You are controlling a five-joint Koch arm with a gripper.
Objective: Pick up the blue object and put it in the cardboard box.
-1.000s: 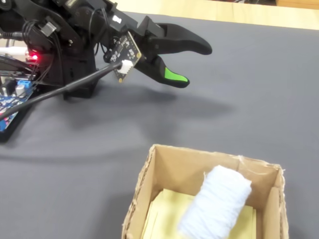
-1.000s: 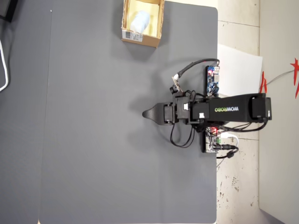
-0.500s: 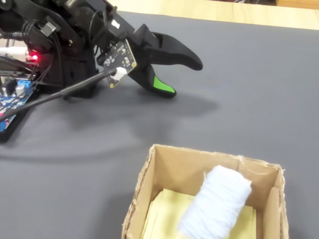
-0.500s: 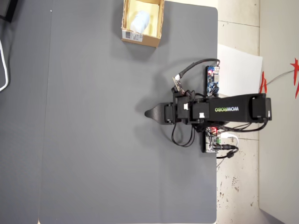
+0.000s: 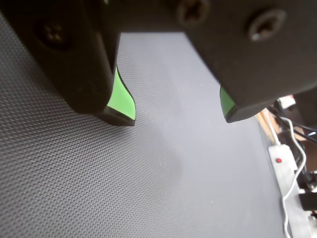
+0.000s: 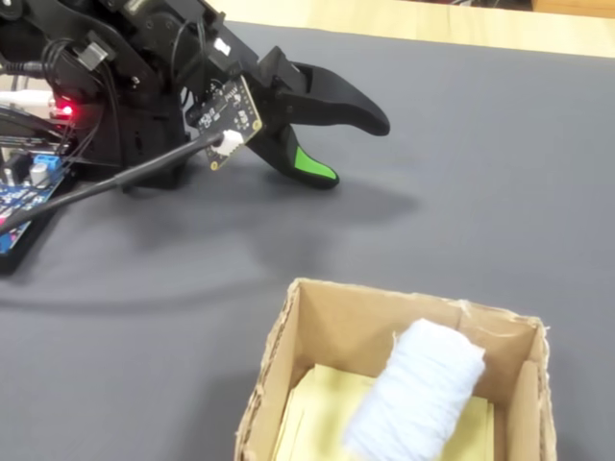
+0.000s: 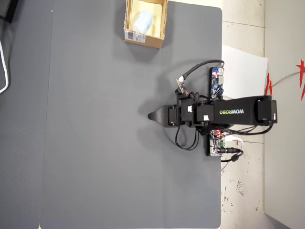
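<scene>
Gripper (image 6: 360, 154): hanging low over the dark mat (image 6: 500, 163), jaws parted with bare mat showing between the green-lined fingertips (image 5: 122, 96) in the wrist view; gripping nothing.

Arm (image 7: 228, 112): lying folded near its base at the mat's right edge in the overhead view, gripper pointing left toward the mat's middle.

Blue object (image 6: 418, 389): sitting inside the cardboard box, leaning up from the yellowish floor toward the rear wall in the fixed view; appearing as a pale patch (image 7: 144, 19) within the box from overhead.

Cardboard box (image 6: 279, 346): standing open-topped at the mat's top edge in the overhead view (image 7: 143, 40), well apart from the gripper, white label facing down-left there.

Task status: the object is resting in the box and the gripper is holding nothing away from it, so pick and placement are looking complete; nothing obvious is remaining beyond the arm settling at rest.
</scene>
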